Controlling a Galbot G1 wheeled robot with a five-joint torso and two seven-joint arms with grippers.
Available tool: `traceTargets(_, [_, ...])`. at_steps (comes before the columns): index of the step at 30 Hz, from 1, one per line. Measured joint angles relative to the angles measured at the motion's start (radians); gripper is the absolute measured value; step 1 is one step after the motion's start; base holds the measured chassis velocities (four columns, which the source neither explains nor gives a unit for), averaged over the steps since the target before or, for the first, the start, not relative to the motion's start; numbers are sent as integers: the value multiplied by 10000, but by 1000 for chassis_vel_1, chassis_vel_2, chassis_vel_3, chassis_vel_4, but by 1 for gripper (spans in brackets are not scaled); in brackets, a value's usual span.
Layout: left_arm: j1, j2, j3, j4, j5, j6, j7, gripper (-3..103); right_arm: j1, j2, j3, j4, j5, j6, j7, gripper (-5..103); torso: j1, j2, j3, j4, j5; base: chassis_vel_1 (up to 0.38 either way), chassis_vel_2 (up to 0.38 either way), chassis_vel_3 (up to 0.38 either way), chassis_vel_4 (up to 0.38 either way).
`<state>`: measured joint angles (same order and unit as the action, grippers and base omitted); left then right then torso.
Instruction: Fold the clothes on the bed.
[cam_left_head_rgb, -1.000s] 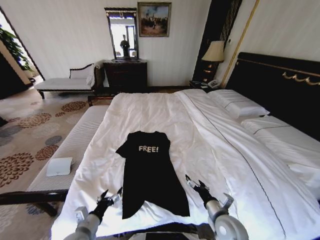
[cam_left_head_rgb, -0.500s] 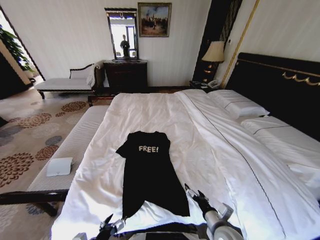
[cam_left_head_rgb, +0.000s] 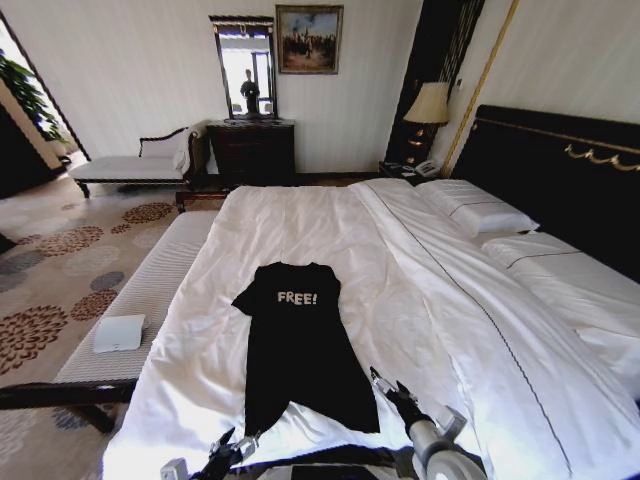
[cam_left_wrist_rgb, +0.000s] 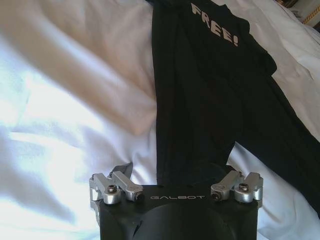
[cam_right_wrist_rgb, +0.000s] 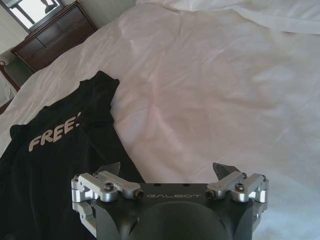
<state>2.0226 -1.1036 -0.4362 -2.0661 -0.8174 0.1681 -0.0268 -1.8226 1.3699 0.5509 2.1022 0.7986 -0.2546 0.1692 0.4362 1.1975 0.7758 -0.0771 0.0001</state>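
T-shirt (cam_left_head_rgb: 300, 345): black, short-sleeved, white "FREE" lettering; spread flat on the near half of the bed (cam_left_head_rgb: 400, 250), collar at the far end, hem at the near end, just short of the mattress edge.
Lie of the cloth: already narrowed lengthwise, the hem uneven with a notch of white sheet between two near corners.
Handling: judged light, limp and without any stiffness; likely to sag and drag rather than keep shape; sheet beneath soft and wrinkled, so easy to pinch along with the shirt.
Where to take hold: probably the two near hem corners, one per gripper, pinching the black fabric alone.
Left gripper (cam_left_head_rgb: 232, 448): fingers spread wide, holding nothing, low at the near left hem corner.
Right gripper (cam_left_head_rgb: 388, 385): fingers likewise parted and bare, beside the near right hem corner, over white sheet.
Risk: a one-sided lift would skew the fold.
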Motion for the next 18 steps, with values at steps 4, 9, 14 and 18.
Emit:
traceTargets(4, [-109, -45, 154, 128, 48, 102, 2, 75, -43, 56, -43, 101, 0, -13, 26, 100, -1, 0, 0, 0, -1, 0, 0, 0, 0])
traceTargets(9, [-382, 6, 249, 306, 214, 160, -101, 58, -82, 71, -81, 231, 0, -38, 94, 100, 0, 0, 0, 0, -1, 0, 0, 0, 0])
traceTargets(14, [-537, 37, 197, 312, 196, 230, -223, 42, -129, 103, -127, 260, 45, -44, 134, 100, 0, 0, 0, 0, -1, 0, 0, 0, 0])
traceTargets(18, [-510, 92, 170, 389, 194, 231, -284, 20, -334, 241, -373, 368, 107, -133, 221, 100, 0, 0, 0, 0, -1, 0, 0, 0, 0])
